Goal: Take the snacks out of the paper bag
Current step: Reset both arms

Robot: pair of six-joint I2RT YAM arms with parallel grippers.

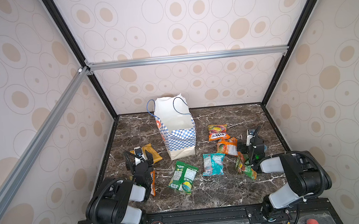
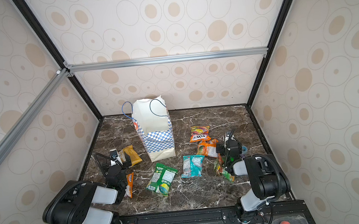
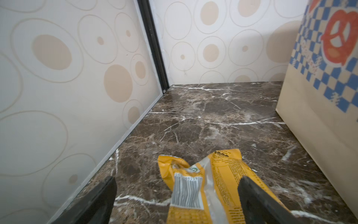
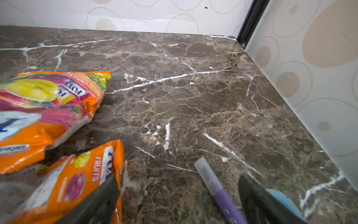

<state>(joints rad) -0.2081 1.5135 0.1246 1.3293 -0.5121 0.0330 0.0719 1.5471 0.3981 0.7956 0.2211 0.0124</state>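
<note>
Bright, soft, even light fills the scene; shadows on the marble tabletop (image 1: 225, 190) are faint, with slight sheen. Both top views are sharp. Wrist views blur nearest the lens, perhaps defocus.

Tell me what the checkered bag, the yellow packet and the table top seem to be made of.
Checkered bag: paper, matte, with sharp folds and white lining.
Yellow packet: thin plastic film, glossy, crinkled, with a shiny silver seam.
Table top: dark brown marble look, white veins, polished; real stone or a printed laminate, I cannot tell.
</note>
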